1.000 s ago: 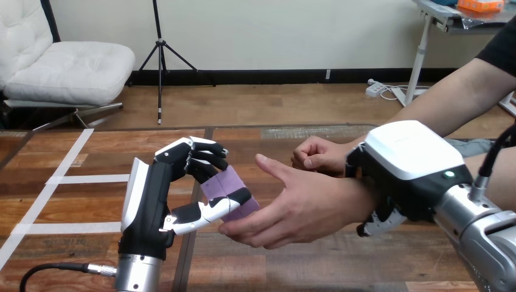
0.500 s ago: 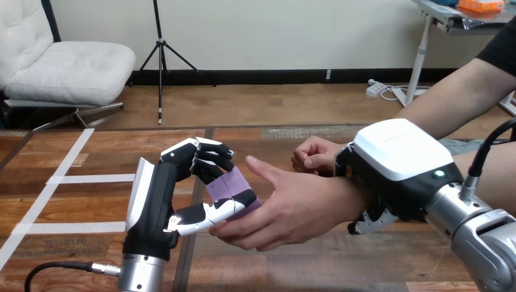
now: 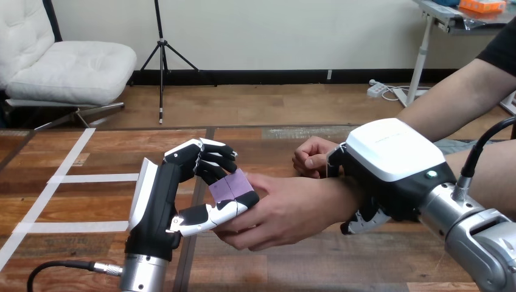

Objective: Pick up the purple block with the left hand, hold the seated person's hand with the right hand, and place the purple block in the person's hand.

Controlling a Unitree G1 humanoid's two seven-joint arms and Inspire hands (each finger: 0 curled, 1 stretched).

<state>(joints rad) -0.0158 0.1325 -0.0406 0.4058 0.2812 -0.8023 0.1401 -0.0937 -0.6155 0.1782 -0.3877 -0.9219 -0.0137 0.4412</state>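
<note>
Purple block (image 3: 230,184) in left hand (image 3: 159,204) over tape-striped wooden table (image 3: 304,267)

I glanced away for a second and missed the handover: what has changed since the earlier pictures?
The left hand kept the purple block almost in place, against the person's open hand, still gripping it. The right hand, clasping the person's wrist, shifted slightly left. The person's fist behind stayed put.

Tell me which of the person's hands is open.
The nearer hand, beside the purple block that the left hand holds; the farther hand is a fist.
</note>
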